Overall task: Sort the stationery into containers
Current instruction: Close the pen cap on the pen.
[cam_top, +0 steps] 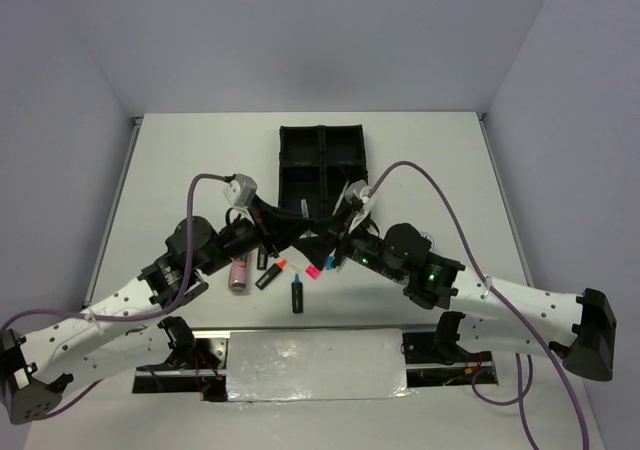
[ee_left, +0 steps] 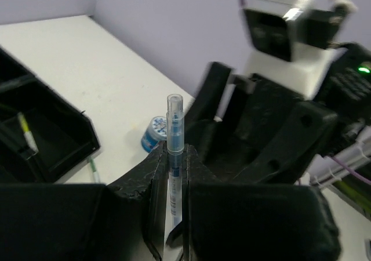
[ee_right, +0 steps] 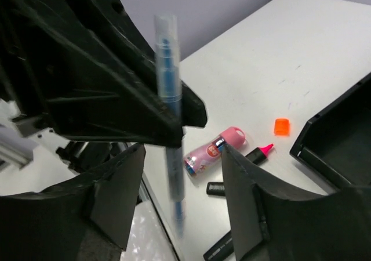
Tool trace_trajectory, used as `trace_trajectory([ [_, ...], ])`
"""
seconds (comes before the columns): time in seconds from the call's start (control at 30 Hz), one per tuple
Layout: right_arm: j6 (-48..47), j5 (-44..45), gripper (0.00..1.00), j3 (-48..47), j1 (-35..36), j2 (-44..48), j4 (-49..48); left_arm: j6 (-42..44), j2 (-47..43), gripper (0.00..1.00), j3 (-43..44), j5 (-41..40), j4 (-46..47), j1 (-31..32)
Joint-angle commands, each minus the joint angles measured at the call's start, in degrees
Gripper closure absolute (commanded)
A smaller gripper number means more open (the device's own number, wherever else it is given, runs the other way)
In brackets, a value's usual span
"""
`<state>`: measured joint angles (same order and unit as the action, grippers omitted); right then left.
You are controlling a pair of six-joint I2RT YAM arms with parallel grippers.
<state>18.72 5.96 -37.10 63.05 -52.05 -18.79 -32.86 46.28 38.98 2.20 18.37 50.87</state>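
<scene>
The left gripper is shut tight on a thin blue pen, which stands up straight. The right gripper is open wide around the same pen, near the black tray.

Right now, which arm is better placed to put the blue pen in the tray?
Left. The left hand is shut on the pen, the tray close by; the right hand is open and holds nothing.
</scene>
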Motion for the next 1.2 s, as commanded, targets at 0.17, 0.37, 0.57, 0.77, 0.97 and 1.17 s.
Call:
trace_trajectory([
  [0.17, 0.3, -10.2, 0.37, -5.5, -0.6, -3.2, 2.2, 8.2, -1.1, 1.00, 6.8, 12.6, 0.3, -0.2],
  [0.37, 0.1, -13.0, 0.47, -5.2, -0.7, -2.5, 0.2, 7.8, -2.3, 1.00, 6.4, 13.9, 0.7, -0.2],
  [0.57, -0.2, -12.7, 0.70, -3.6, -0.7, -0.8, -1.5, 8.8, -1.8, 1.00, 5.8, 12.2, -0.6, -0.1],
  [0.77, -0.6, -10.3, 0.52, -3.1, -1.2, 0.9, -0.8, 9.3, -0.6, 1.00, 6.5, 13.9, -1.1, -0.2],
  [0.97, -1.1, -10.8, 1.00, -3.1, -1.3, 1.2, -1.0, 9.0, 0.0, 0.91, 6.6, 14.2, -0.7, -0.2],
  [1.17, -1.3, -11.3, 1.00, -2.7, -1.3, 0.4, -1.5, 8.1, 1.1, 0.50, 9.3, 8.5, -3.2, -0.1],
])
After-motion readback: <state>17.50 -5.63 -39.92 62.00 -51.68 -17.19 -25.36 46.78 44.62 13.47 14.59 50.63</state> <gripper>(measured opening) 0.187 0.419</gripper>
